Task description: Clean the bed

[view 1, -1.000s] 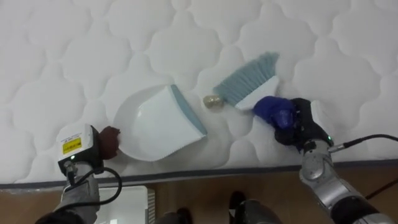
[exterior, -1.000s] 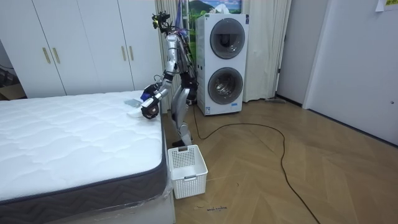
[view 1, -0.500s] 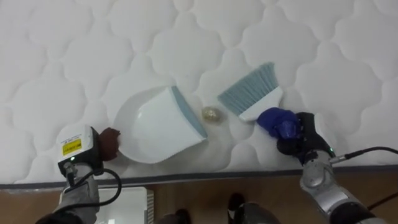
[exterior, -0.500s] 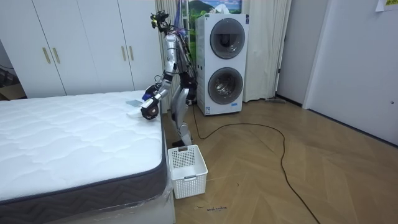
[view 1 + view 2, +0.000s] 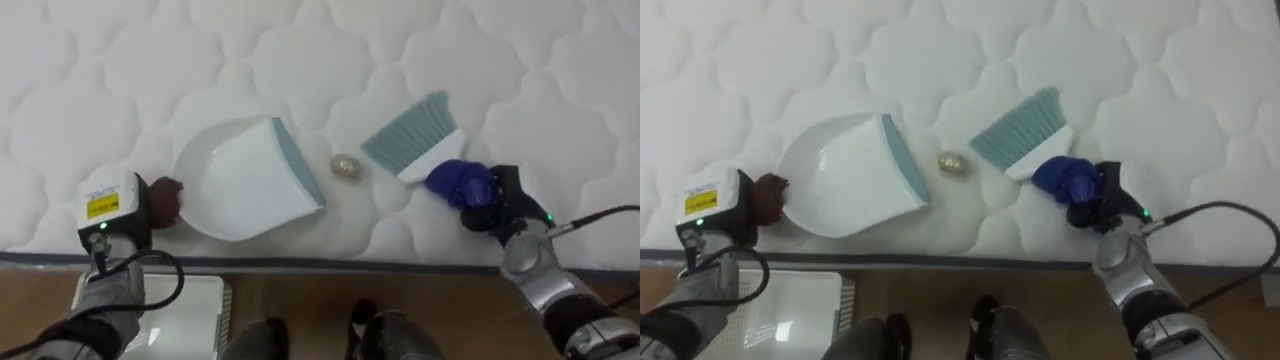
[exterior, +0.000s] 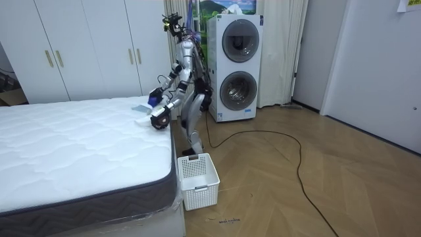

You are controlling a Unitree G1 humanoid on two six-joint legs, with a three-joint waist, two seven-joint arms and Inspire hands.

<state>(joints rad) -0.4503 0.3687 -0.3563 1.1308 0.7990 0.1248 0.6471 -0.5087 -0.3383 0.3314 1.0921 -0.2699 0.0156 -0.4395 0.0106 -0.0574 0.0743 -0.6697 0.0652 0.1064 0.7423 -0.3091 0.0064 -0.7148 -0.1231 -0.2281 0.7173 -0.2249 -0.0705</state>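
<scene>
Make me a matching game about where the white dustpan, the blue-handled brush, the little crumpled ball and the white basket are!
Things:
1. white plastic dustpan
2. blue-handled brush with grey-blue bristles
3. small crumpled yellowish ball
4. white plastic basket

Places:
A. on the wooden floor beside the white quilted mattress
B. gripped in the right hand
C. between dustpan and brush
D. held in the left hand

Pairs: 1-D, 2-B, 3-C, 4-A

Bright, even light falls from above on the white bed [image 5: 330,60]; its quilting shows as soft grey dimples. The dustpan [image 5: 250,180] and the brush [image 5: 410,135] cast faint, short shadows. The room around is evenly lit too.
</scene>
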